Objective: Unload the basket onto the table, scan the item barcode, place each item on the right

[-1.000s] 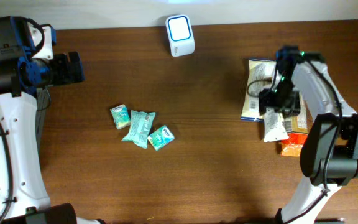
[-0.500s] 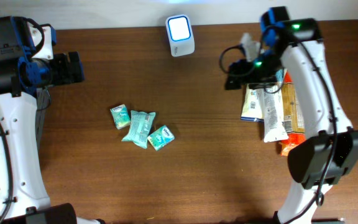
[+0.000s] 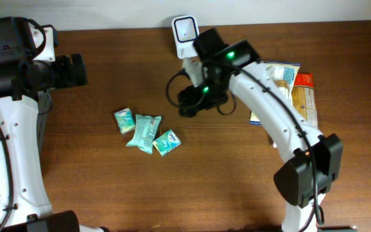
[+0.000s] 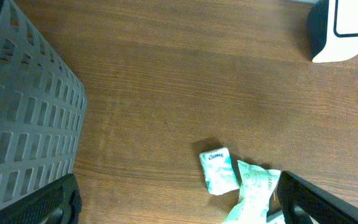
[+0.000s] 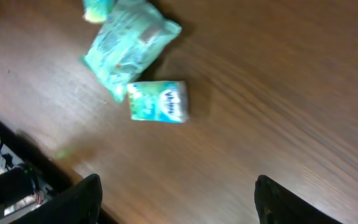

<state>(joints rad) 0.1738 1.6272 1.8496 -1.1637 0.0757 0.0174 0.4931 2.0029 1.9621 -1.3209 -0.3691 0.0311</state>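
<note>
Dark wooden tabletop (image 3: 237,174), shown from overhead and from both wrists. The right pincer (image 5: 179,202) is hovering with its fingers spread wide and nothing between them. A small pocket tissue packet (image 5: 158,102) is lying flat just ahead of this pincer, slightly left of its centre line. A larger crinkled teal pack (image 5: 129,43) is lying farther ahead, meeting the small one corner to corner. The print is motion-blurred, so reading these as tissue packs is probable rather than certain.

The white barcode scanner (image 3: 186,29) is standing behind the right pincer, on the side away from the packets. The left pincer (image 4: 179,208) is also standing wide and empty, with the packets well ahead of it and a grey mesh basket (image 4: 23,124) to its left.

Judged handling: the small packet is looking light, soft and compressible, and its film wrapper is likely slick. Being so low on the wood, it is calling for fingers straddling its narrower width, near the middle, with a gentle squeeze. No barcode is showing on the upper face.
</note>
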